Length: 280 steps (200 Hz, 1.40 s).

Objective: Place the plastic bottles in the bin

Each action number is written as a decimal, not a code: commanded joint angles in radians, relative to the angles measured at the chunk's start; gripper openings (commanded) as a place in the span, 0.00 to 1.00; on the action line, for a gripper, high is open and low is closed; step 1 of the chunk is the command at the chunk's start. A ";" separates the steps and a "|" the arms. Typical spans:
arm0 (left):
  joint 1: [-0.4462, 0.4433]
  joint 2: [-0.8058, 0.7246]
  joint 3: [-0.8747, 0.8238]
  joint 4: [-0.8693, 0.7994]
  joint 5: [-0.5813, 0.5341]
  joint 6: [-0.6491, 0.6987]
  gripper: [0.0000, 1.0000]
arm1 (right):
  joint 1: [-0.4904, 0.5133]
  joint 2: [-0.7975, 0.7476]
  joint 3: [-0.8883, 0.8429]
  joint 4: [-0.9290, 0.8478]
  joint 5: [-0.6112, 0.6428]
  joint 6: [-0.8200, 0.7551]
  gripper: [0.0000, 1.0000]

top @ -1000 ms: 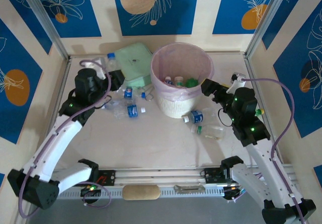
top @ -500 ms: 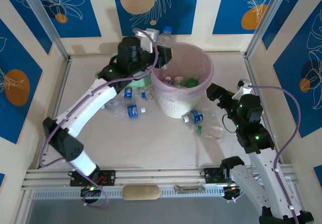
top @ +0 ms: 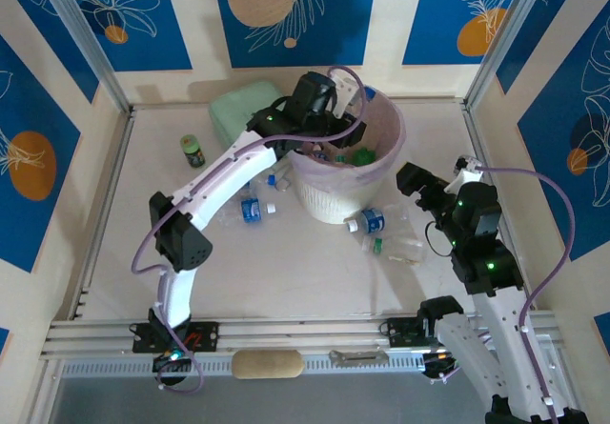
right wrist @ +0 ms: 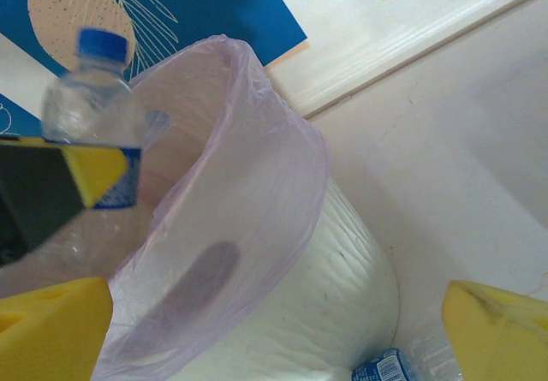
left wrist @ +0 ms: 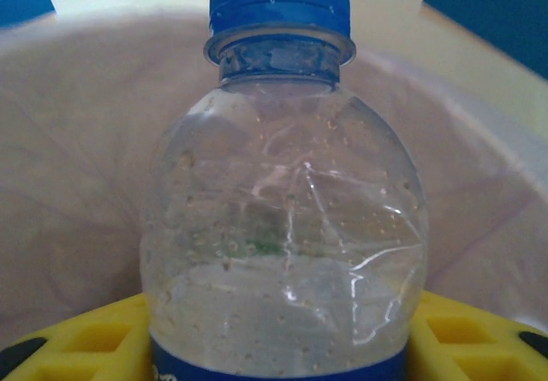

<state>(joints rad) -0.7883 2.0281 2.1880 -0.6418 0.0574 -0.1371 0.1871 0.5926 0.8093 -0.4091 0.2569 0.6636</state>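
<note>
Over the bin (top: 329,200) at far centre, the left gripper (left wrist: 282,355) has swung in from the left and pinches a blue-capped bottle (left wrist: 282,227), ready to drop, while the right gripper (top: 408,176) gapes wide and empty.

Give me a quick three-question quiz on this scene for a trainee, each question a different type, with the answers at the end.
1. True or false: the left tool grips a clear bottle with a white cap.
2. Multiple choice: where is that bottle? A) above the open mouth of the bin; B) lying flat beside the bin; C) standing behind the bin.
3. Fill in the blank: the right tool, which holds nothing, has its jaws ____.

Key: 1 false, the cap is blue. 2 A. 3 open.
</note>
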 commanded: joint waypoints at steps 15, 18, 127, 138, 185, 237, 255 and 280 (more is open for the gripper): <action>-0.012 0.023 0.050 -0.104 -0.069 0.071 0.56 | -0.008 -0.009 -0.010 0.012 -0.022 0.019 0.99; -0.013 0.024 0.050 -0.106 -0.070 0.072 0.56 | -0.008 -0.010 -0.010 0.013 -0.022 0.020 0.99; -0.025 -0.197 -0.110 0.073 -0.003 0.010 1.00 | -0.057 0.047 0.070 -0.107 0.035 -0.055 0.99; -0.026 -0.272 -0.206 0.145 -0.020 0.007 1.00 | -0.089 0.061 0.099 -0.143 0.034 -0.075 0.99; 0.003 -0.602 -0.662 0.465 -0.196 0.017 1.00 | -0.275 0.137 0.170 -0.233 -0.068 -0.115 0.99; 0.097 -0.870 -1.034 0.612 -0.373 -0.020 1.00 | -0.492 0.223 0.197 -0.279 -0.150 -0.091 0.99; 0.133 -0.937 -1.142 0.616 -0.392 -0.066 1.00 | -0.578 0.288 0.212 -0.297 -0.219 -0.082 0.99; 0.187 -1.000 -1.261 0.583 -0.411 -0.143 1.00 | -0.668 0.371 0.204 -0.291 -0.306 -0.066 0.99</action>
<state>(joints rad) -0.6453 1.0798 1.0107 -0.0788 -0.2962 -0.1886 -0.4194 0.9066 0.9932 -0.6758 0.0711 0.5804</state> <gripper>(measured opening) 0.998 0.991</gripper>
